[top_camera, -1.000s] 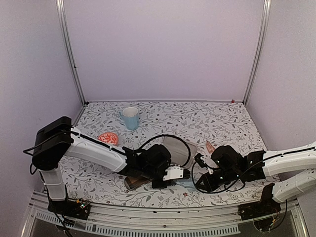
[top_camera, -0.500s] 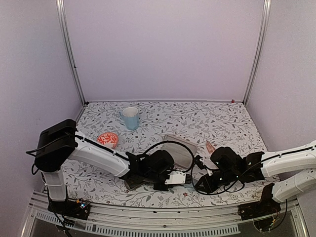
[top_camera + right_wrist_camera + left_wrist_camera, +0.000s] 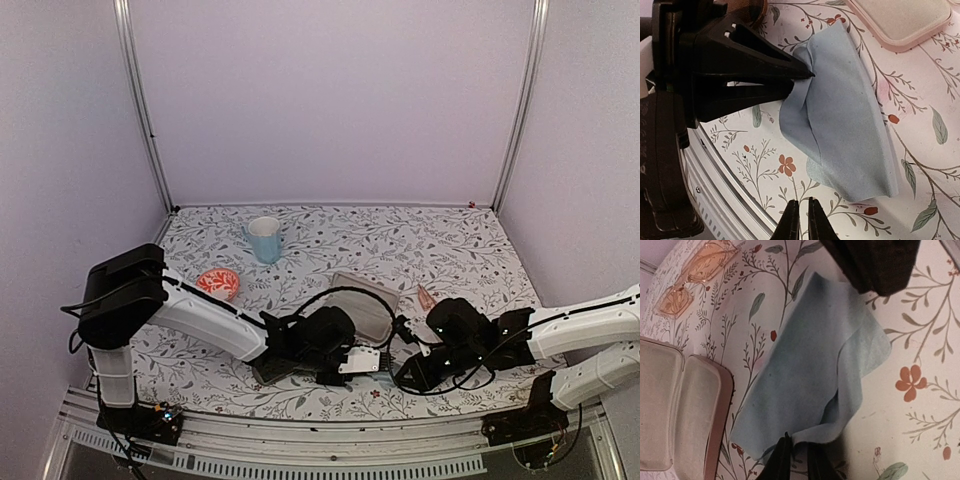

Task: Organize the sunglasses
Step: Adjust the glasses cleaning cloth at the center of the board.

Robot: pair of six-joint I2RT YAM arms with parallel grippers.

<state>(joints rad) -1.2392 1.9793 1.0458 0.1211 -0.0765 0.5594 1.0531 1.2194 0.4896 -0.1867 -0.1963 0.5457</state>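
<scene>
Our left claw [image 3: 807,76] is pinching the blue cloth [image 3: 850,110] on the counter [image 3: 940,100] — our right claw [image 3: 800,212] is closed up, holding nothing.

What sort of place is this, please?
Likely a robot test booth: a left arm and a right arm bolted to a metal rail, plain walls between aluminium posts, and a small table under floral cloth.

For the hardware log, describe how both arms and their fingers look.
The left arm and right arm have white tubular shells with black joints and black wrist housings. Loose black cables run near the wrists. The left fingers are black, tapered triangular struts. The right fingers are black and thin.
</scene>
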